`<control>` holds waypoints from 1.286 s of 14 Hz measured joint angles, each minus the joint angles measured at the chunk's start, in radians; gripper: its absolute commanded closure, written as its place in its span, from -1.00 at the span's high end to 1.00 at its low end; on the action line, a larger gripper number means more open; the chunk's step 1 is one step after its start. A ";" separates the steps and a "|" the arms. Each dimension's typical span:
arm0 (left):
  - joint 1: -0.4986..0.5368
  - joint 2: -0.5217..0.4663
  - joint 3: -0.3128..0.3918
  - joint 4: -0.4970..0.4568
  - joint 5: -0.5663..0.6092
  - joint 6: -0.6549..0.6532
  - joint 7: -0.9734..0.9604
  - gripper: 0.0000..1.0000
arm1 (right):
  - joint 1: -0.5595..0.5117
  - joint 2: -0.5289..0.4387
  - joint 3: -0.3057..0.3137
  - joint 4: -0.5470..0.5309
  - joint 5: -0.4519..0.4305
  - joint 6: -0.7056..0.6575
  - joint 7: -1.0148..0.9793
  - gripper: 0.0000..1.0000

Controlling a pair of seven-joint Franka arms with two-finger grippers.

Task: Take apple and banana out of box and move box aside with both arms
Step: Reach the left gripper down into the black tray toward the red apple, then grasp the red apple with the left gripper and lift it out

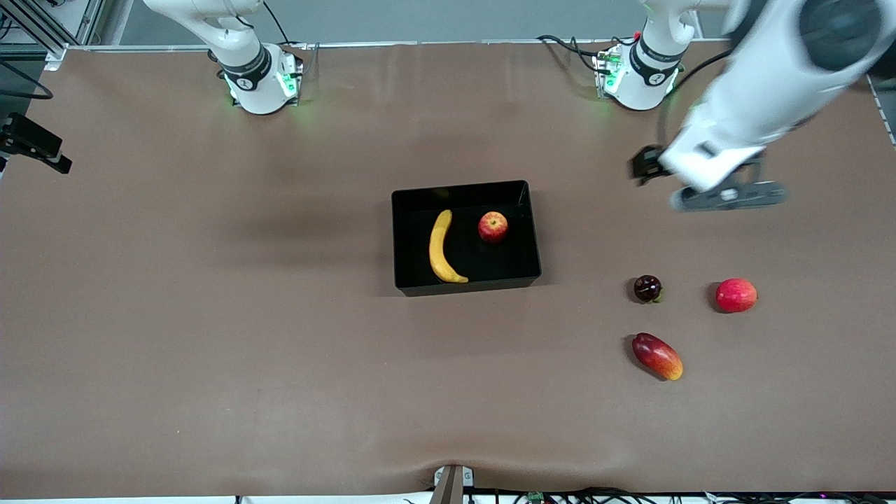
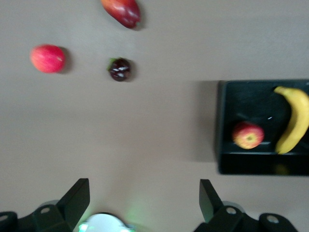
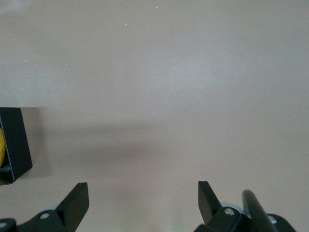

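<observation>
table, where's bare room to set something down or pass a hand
Bare: the wide stretch from the box toward the right arm's end, and the strip nearer the front camera. Crowded: toward the left arm's end, where the dark fruit, pink-red fruit and mango cluster.

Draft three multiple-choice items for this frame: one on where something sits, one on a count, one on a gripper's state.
1. Where is the long curved yellow banana?
A. in the black rectangular plastic bin
B. on the brown table beside the bin
C. in a gripper

2. How many fruits lie on the brown table outside the bin?
A. one
B. three
C. five

3. How does the left gripper stand?
A. shut on the small red apple
B. shut and empty
C. open and empty

Answers: 1 A, the banana lies inside the bin beside the small red apple. 2 B, a dark round fruit, a pinkish-red round fruit and an oval red-orange mango. 3 C, its fingers are spread over bare table.
</observation>
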 measured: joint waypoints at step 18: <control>-0.353 0.437 -0.008 -0.216 0.177 0.597 -0.811 1.00 | -0.001 0.008 -0.002 0.000 -0.002 0.000 0.000 1.00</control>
